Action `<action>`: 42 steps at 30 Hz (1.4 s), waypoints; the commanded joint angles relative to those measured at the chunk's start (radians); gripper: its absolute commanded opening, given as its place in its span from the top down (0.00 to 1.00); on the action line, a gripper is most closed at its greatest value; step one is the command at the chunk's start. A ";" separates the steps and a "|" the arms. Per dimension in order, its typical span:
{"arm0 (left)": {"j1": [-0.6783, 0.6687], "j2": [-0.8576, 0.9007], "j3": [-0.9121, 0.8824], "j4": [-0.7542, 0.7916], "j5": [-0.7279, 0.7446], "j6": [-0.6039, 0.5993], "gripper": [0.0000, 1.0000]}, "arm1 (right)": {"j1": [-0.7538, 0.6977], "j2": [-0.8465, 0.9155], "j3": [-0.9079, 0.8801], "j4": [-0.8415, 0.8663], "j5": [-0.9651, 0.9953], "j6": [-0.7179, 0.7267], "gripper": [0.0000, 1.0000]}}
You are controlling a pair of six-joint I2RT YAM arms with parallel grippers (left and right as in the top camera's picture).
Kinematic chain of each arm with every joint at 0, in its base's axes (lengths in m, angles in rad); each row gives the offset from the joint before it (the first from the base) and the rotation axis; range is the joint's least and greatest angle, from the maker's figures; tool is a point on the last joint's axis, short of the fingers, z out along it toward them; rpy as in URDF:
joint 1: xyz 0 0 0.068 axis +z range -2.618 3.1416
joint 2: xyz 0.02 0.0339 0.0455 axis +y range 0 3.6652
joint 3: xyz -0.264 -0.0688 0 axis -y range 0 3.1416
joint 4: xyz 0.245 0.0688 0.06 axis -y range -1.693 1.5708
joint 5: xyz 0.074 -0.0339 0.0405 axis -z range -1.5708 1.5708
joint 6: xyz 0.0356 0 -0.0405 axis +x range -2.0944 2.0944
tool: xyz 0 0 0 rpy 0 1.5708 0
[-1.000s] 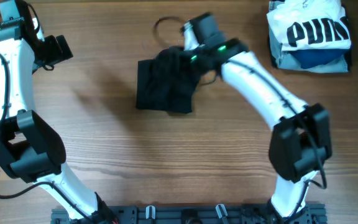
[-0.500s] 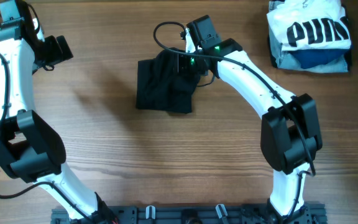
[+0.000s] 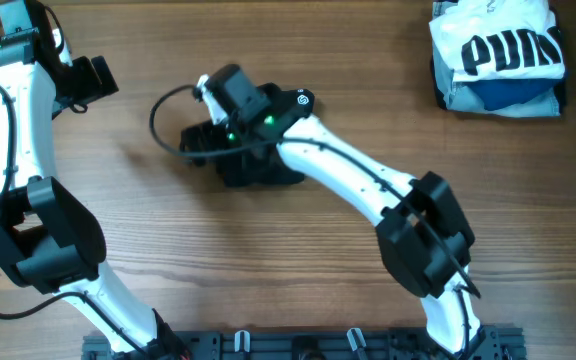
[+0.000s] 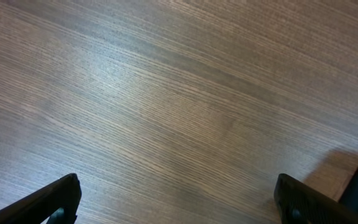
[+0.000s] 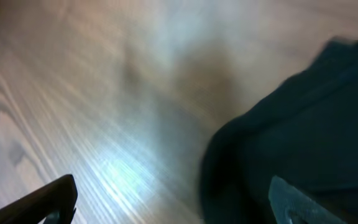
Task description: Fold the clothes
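The black garment (image 3: 260, 170) lies bunched on the table left of centre, partly hidden under my right arm. My right gripper (image 3: 200, 140) hovers at the garment's left edge. In the blurred right wrist view its fingers (image 5: 173, 194) are spread wide and hold nothing, with the black fabric (image 5: 303, 124) under the right finger and bare wood under the left. My left gripper (image 3: 90, 78) is raised at the far left, away from the garment. In the left wrist view it (image 4: 179, 194) is open over bare wood. A white logo shows on the garment.
A folded white shirt with big black letters (image 3: 496, 48) rests on folded blue garments (image 3: 508, 98) at the back right corner. A black cable (image 3: 158, 120) loops out left of my right wrist. A black rail (image 3: 298, 345) runs along the front edge.
My right arm has swung left, from the garment's upper right to its left edge. The garment now looks smaller and shifted slightly left. The left arm has not moved.
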 commanded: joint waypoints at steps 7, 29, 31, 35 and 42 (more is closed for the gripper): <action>0.001 0.021 0.014 0.011 0.017 0.012 0.00 | -0.151 -0.088 0.052 -0.263 0.067 -0.069 0.19; 0.010 0.064 0.014 0.050 0.024 0.015 0.00 | -0.116 -0.085 0.205 -0.465 -0.171 -0.153 0.53; 0.010 0.064 0.014 0.059 0.024 0.015 0.00 | -0.114 -0.058 0.200 -0.405 -0.115 -0.163 0.53; 0.010 0.064 0.014 0.070 0.024 0.016 0.00 | -0.104 0.070 0.200 -0.316 -0.058 -0.174 0.54; 0.010 0.064 0.014 0.076 0.024 0.015 0.00 | -0.070 0.206 0.200 -0.269 0.016 -0.035 0.57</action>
